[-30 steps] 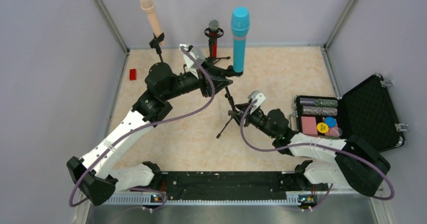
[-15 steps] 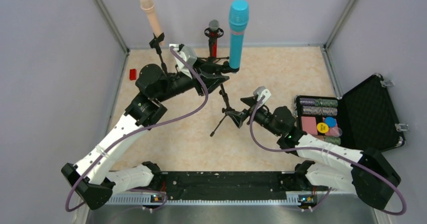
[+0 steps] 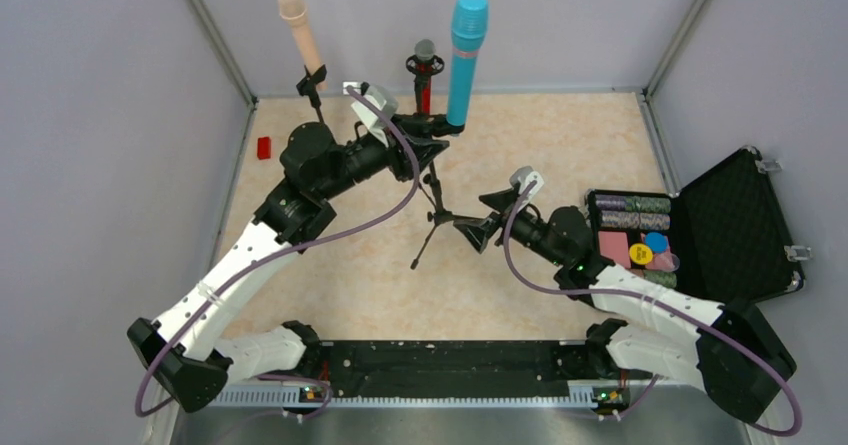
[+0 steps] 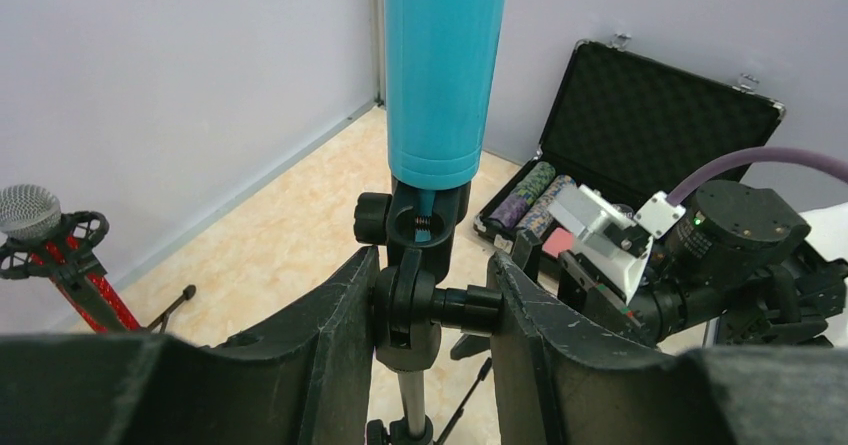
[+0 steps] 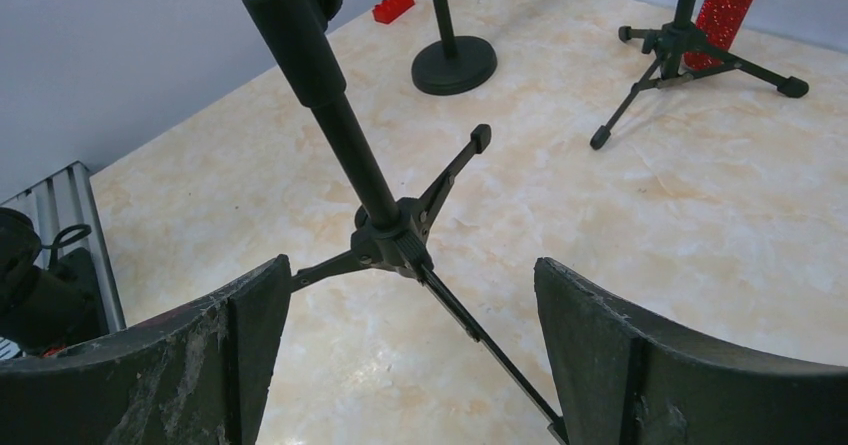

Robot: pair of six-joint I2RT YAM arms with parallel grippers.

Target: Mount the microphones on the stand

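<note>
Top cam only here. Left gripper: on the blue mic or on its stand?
Observer: On the stand. The left wrist view shows the left gripper clamped on the swivel joint below the clip. It isn't touching the blue mic.
Operator: Mic seated?
Observer: Yes, its base sits in the clip, upright.
Operator: Right gripper holding the tripod?
Observer: No. The right wrist view shows the right gripper open wide, with the leg hub beyond its fingertips.
</note>
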